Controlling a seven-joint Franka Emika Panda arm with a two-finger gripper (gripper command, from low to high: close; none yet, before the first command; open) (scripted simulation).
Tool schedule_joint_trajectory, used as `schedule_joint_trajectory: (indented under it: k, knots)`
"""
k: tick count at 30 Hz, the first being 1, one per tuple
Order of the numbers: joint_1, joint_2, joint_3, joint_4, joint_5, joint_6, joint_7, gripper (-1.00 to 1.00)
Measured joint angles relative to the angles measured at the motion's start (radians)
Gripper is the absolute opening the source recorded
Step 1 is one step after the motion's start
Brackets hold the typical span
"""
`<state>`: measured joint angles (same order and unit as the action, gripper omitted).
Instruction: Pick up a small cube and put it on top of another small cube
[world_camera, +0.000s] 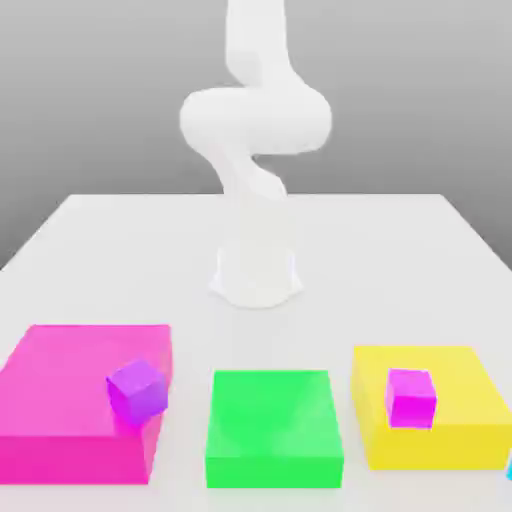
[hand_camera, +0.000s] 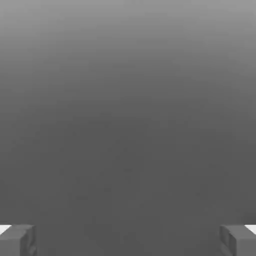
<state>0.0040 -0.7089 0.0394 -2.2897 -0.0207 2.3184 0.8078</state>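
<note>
Behind three coloured blocks stands the white arm (world_camera: 255, 130); on the pink block (world_camera: 85, 385) a purple cube (world_camera: 138, 392) sits tilted, on the yellow block (world_camera: 450, 435) a magenta cube (world_camera: 411, 398); the gripper (hand_camera: 128, 241) is spread wide, holding nothing

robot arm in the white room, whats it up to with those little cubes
The gripper is open and holds nothing. The purple cube sits tilted at the pink block, and the magenta cube is at the yellow block. Neither small cube is on top of the other, so the stacking is not yet done.
</note>
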Motion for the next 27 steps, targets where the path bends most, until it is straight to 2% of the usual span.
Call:
schedule_joint_trajectory:
  k: [16, 27]
  knots:
    - [0.063, 0.586, 0.233, 0.066, -0.180, 0.118, 0.084, 0.00]
    - [0.200, 0.979, 0.296, 0.110, -0.278, 0.202, 0.124, 0.00]
